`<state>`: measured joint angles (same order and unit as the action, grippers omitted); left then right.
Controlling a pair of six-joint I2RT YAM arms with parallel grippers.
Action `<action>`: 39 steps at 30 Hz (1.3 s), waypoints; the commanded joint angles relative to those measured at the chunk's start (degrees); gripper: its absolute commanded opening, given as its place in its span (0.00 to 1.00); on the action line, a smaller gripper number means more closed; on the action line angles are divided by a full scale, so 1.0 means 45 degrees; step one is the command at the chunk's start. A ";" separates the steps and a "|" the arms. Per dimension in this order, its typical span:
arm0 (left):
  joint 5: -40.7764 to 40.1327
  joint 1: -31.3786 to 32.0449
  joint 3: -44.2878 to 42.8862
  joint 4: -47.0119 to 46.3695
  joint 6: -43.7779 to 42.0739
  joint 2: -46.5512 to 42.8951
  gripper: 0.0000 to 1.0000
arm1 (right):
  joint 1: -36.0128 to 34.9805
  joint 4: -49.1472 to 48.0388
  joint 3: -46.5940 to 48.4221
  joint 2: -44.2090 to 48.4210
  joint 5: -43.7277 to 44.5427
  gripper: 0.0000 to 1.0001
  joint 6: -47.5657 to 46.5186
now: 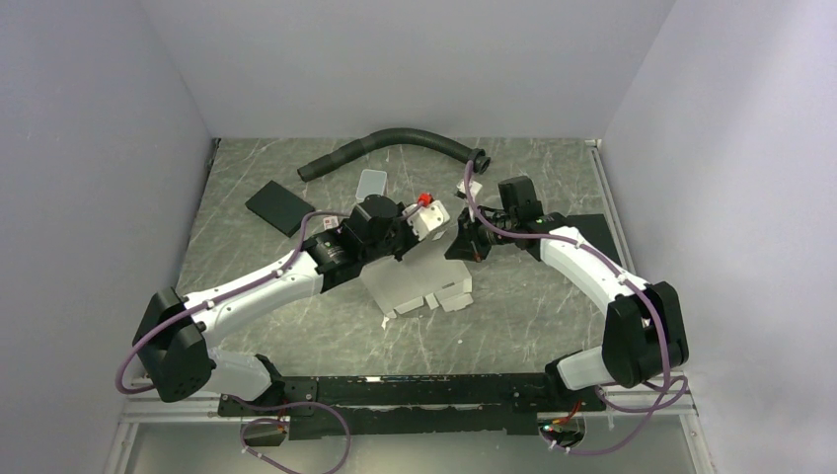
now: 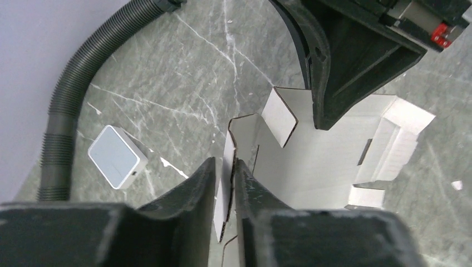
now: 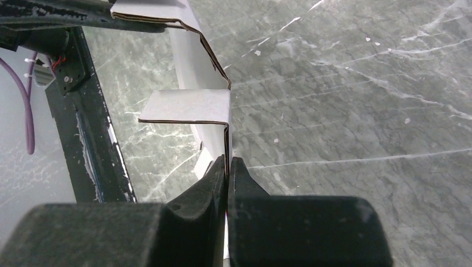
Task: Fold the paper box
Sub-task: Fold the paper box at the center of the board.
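Paper box (image 1: 419, 288) is being folded up mid-task, R gripper (image 3: 227, 162) clamping its edge, L gripper (image 2: 225, 165) straddling a flap (can't tell if gripping), next prob. needing that flap creased inward.

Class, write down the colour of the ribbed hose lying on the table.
Dark grey to black. The hose shows best in the left wrist view.

The left arm (image 1: 257, 291) and right arm (image 1: 582, 257) stretch forward and inward, their wrists close together. The right end effector (image 3: 227, 167) has its fingers pressed tight on an edge of the paper box (image 3: 189, 105). The left end effector (image 2: 225, 178) has its fingers narrowly apart either side of a flap, contact unclear.
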<state>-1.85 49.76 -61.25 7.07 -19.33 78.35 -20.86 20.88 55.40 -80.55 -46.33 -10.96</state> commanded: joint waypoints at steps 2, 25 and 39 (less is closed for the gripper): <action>-0.0531 0.0047 -0.0353 -0.0213 0.1281 -0.0962 0.36 | 0.0045 -0.0520 -0.0046 0.0543 0.0327 0.00 -0.0408; 0.2959 -0.4891 0.2000 -0.3008 0.4861 -0.0625 0.80 | -0.0695 0.0100 0.0872 -0.0355 0.4091 0.05 -0.2466; 0.7052 -0.5686 0.3519 -0.8405 0.4453 0.1911 0.72 | -0.2547 -0.0305 0.1423 -0.1392 0.8230 0.10 -0.3990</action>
<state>22.35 24.32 -47.83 -19.66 1.08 85.14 -30.55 21.04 59.13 -85.84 -17.06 -24.97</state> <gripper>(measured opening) 0.726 0.088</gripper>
